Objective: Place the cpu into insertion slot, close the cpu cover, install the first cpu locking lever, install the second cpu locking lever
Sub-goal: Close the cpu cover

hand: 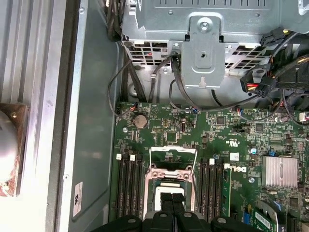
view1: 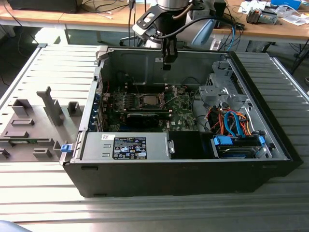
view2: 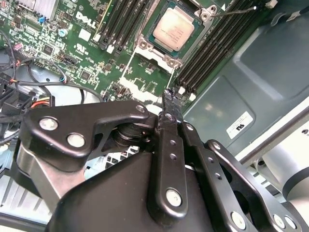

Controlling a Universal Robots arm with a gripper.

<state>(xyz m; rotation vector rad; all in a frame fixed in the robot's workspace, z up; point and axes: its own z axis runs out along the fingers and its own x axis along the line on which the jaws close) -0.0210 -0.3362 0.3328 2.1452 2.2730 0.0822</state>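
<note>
Where it sits in the insertion slot (view1: 140, 101), the cpu (view2: 174, 29) lies flat, silver-grey top facing up, on the green circuit board (view2: 87, 53).

Cpu cover (view2: 147, 47): silvery frame, standing open on its hinge beside the chip, which is uncovered.

Wire levers (hand: 150, 157): thin, beside the socket; whether they are latched cannot be told.

Memory slots (view2: 212, 48): long, dark, in rows on both sides of the socket.

Gripper (view2: 169, 96): black fingers closed tip to tip, holding nothing; above the board near the socket, apart from chip and cover.

Exterior view: gripper (view1: 166, 63) at upper centre of the frame, hanging from the arm (view1: 169, 19) inside the open computer case (view1: 193, 169); socket just left of centre; black graphics card (view1: 142, 117) just below it. The case rests on a slatted metal table (view1: 43, 203).
</note>
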